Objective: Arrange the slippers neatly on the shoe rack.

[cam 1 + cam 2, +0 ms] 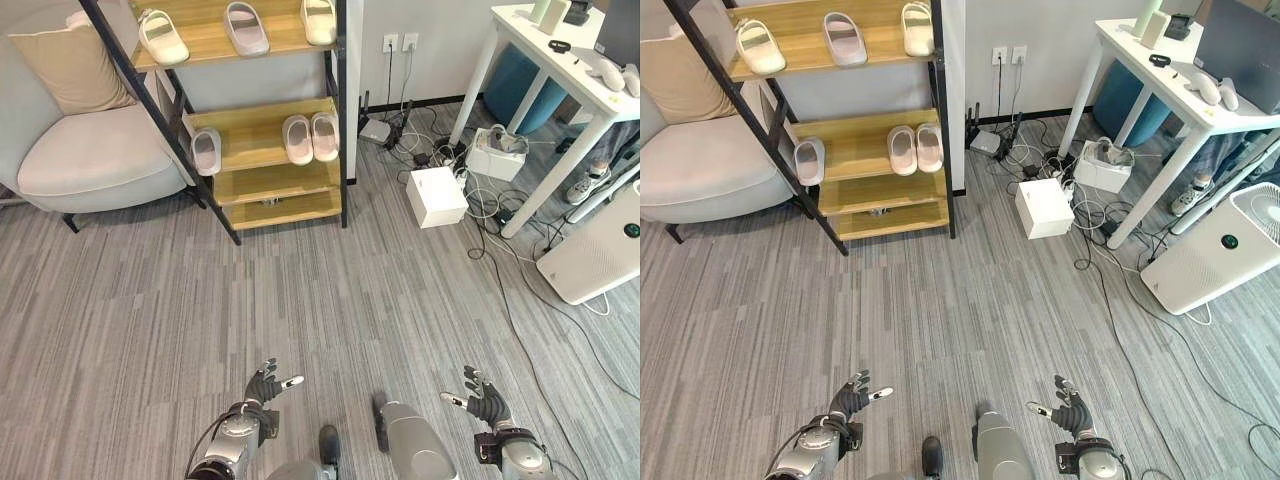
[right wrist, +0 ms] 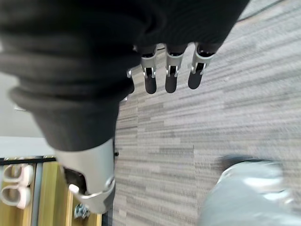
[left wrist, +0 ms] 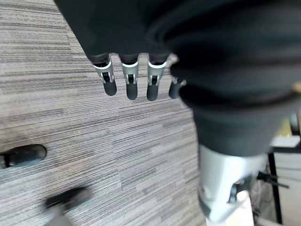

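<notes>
Six slippers are lying on the rack [image 1: 262,120] in the left eye view: three on its top shelf [image 1: 205,40] and three on the shelf below [image 1: 262,125]. On the top shelf one slipper [image 1: 161,37] is lying at the left, one [image 1: 246,28] in the middle and one [image 1: 318,20] at the right, apart from each other. On the lower shelf a pair [image 1: 310,137] is sitting side by side, touching, and a single slipper [image 1: 205,151] is resting at the left edge. A grey chair [image 1: 90,140] is standing just beside the rack. A white box [image 1: 436,196] is sitting on the floor [image 1: 300,300] near a white surface [image 1: 560,70]. The left hand [image 1: 264,388] and the right hand [image 1: 480,400] are hanging over the floor, well apart from the rack, fingers spread and holding nothing.

In the right eye view a white appliance [image 1: 1215,250] is standing at the right.

In the left wrist view the left hand's fingers [image 3: 131,82] are pointing straight over the floor.

In the right wrist view the right hand's fingers [image 2: 170,77] are straight too, and the rack [image 2: 47,197] is showing in a corner.
</notes>
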